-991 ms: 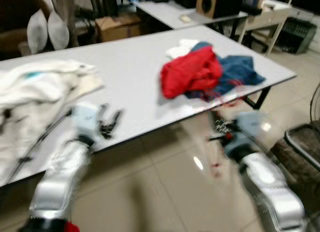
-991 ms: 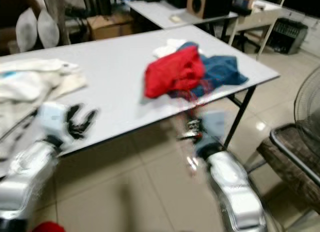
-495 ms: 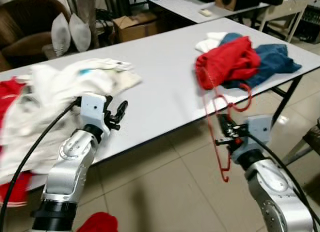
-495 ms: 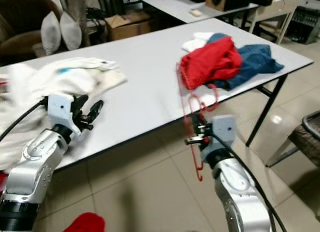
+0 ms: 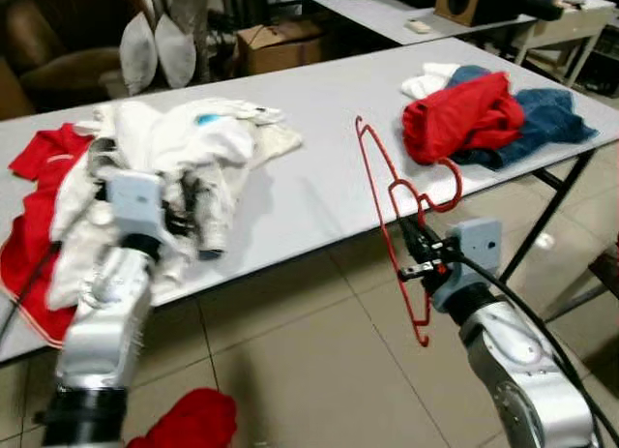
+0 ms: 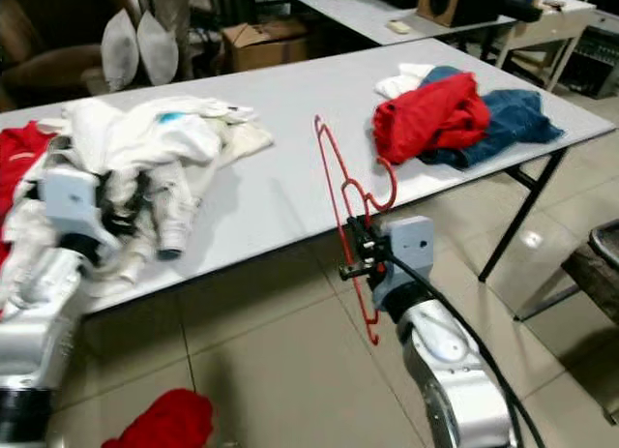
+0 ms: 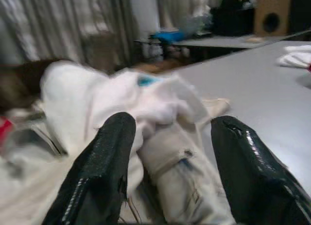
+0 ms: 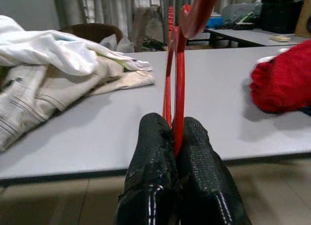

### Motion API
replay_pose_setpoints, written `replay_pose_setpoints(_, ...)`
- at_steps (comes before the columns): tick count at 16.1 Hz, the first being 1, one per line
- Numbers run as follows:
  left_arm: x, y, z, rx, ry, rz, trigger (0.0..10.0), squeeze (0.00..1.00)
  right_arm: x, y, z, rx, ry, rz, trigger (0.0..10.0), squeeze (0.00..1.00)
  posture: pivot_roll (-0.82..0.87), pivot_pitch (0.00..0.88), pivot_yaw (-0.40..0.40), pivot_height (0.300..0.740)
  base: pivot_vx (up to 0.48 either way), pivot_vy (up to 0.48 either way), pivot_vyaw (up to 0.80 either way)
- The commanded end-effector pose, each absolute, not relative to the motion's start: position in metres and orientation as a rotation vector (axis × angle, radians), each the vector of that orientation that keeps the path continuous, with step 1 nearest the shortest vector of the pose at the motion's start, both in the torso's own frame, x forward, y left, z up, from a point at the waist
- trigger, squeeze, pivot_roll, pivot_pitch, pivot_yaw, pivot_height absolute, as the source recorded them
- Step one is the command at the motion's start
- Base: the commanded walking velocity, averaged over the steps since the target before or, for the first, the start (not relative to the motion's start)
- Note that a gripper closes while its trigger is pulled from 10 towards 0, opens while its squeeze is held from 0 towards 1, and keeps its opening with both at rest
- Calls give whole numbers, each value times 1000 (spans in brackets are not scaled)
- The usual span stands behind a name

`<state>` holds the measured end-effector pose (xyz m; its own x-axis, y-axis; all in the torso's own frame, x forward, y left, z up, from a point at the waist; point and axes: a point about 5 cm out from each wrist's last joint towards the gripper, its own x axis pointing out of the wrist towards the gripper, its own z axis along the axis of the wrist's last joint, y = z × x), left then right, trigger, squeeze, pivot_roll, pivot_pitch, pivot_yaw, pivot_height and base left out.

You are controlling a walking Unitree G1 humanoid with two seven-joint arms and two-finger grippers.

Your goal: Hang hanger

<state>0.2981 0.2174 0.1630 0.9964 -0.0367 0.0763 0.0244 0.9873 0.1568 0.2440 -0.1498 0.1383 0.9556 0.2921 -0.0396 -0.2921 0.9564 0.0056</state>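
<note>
Gripping the red hanger (image 5: 391,208), the right hand (image 5: 418,257) is clamped tight on its wire, holding it upright just off the surface (image 5: 319,148) edge. Left hand (image 7: 165,176), fingers apart, is hovering at the white clothes pile (image 5: 184,153). Hanger is picked up; hanging is not yet done, and no rail is evident.

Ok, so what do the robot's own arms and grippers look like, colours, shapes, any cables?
Both arms are shiny silver, built from rounded, jointed segments. Each ends in a pale grey boxy wrist block carrying two long black fingers with a textured, glossy surface. A black cable runs along the right arm to the right gripper, and another hangs beside the left arm. The left gripper has broad, rounded finger pads.
</note>
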Motion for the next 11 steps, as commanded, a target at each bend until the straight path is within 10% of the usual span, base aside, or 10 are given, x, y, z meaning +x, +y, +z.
replay_pose_setpoints(1, 298, 219, 169, 223, -94, -4, 10000, 1000, 246, -158, 139, -22, 30, 274, 10000, 0, -153, 0, 58, 740, 0, 0, 0)
replay_pose_setpoints(5, 302, 251, 159, 391, 14, 120, 10000, 1000, 249, -155, 141, -42, 25, 295, 10000, 0, -155, 0, 50, 740, 0, 0, 0)
replay_pose_setpoints(6, 304, 252, 156, 403, 32, 107, 10000, 659, 249, -154, 141, -42, 27, 297, 10000, 0, -155, 0, 50, 740, 0, 0, 0)
replay_pose_setpoints(7, 311, 254, 149, 447, 90, 85, 10000, 0, 248, -153, 139, -47, 32, 307, 10000, 0, -161, 0, 50, 740, 0, 0, 0)
replay_pose_setpoints(10, 318, 258, 144, 492, 149, 75, 10000, 0, 248, -153, 139, -52, 33, 309, 10000, 0, -173, 0, 59, 740, 0, 0, 0)
replay_pose_setpoints(11, 320, 261, 142, 498, 158, 89, 2667, 0, 248, -154, 139, -53, 32, 304, 10000, 0, -175, 0, 61, 740, 0, 0, 0)
